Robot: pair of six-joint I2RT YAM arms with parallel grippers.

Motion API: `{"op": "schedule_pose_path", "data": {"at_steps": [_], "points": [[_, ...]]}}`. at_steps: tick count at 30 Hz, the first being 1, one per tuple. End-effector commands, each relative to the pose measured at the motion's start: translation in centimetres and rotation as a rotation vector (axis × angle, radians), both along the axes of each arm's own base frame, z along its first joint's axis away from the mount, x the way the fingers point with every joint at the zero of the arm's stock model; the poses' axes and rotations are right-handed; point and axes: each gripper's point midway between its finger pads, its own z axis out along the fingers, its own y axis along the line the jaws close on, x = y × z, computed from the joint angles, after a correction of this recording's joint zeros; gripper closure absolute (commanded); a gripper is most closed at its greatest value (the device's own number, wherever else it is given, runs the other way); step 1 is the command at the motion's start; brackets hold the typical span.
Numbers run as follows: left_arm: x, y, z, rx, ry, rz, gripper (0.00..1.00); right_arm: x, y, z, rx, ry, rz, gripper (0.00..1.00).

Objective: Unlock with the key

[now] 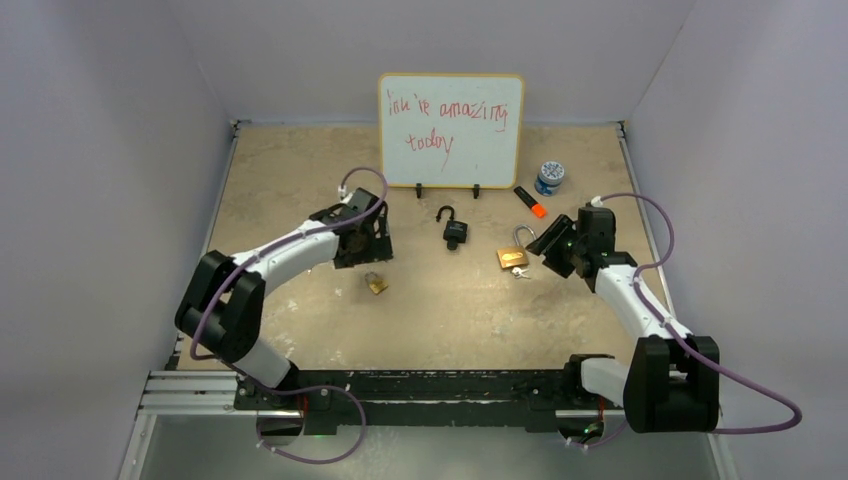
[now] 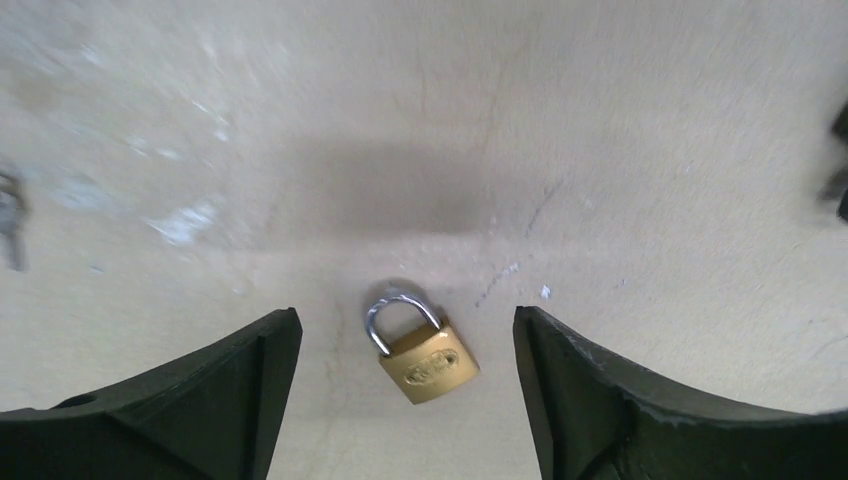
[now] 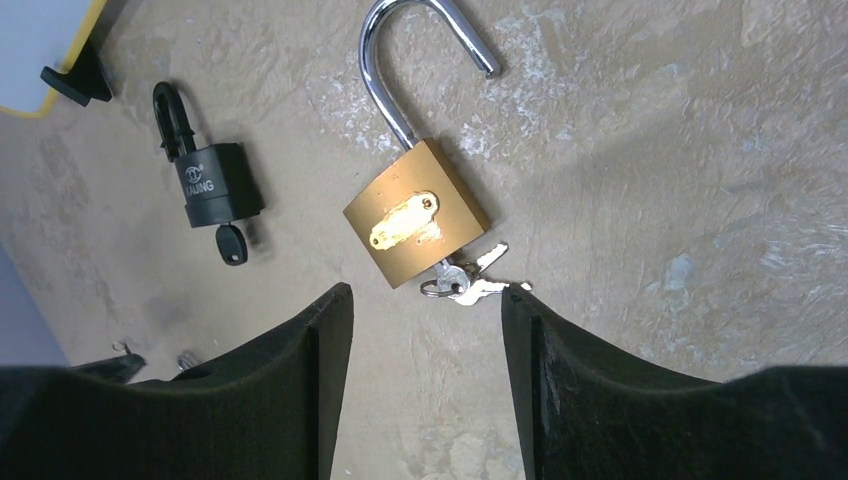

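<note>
Over the tan table (image 1: 300, 170), the left gripper (image 2: 405, 335) and the right gripper (image 3: 425, 300) each hang with jaws apart, holding nothing.

Between the left gripper's spread fingers a small brass padlock (image 2: 428, 366) lies flat on the table, its shackle closed, and neither finger touches it. Just beyond the right gripper's fingertips lies a large brass padlock (image 3: 415, 215) with its shackle swung open and a bunch of keys (image 3: 470, 283) touching its bottom edge. Farther out, between the two arms and nearer the back, sits a black padlock (image 3: 215, 185) with a black-headed key (image 3: 232, 243) at its base. Behind it stands a whiteboard (image 1: 450, 130) with red handwriting. Near the whiteboard's right foot lie an orange marker (image 1: 530, 203) and a small blue-lidded jar (image 1: 549, 177).
</note>
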Motion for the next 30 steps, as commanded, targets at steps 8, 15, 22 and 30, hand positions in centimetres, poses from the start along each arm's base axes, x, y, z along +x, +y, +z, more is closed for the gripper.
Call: {"op": "schedule_pose_path", "data": {"at_steps": [8,15,22,30], "points": [[4.9,11.9,3.0,0.089,-0.136,0.151,0.41,-0.3,0.6,-0.7,0.014,0.019,0.046,0.43],[5.2,14.4,1.0,-0.004,-0.099,0.232,0.46,-0.6,0.7,-0.5,0.014,0.011,0.062,0.45],[4.5,15.1,-1.0,-0.028,-0.045,0.309,0.51,-0.7,0.6,-0.5,0.008,0.012,0.060,0.45],[3.9,15.4,-2.4,-0.038,-0.010,0.337,0.56,-0.6,0.5,-0.4,0.002,0.008,0.059,0.47]]}}
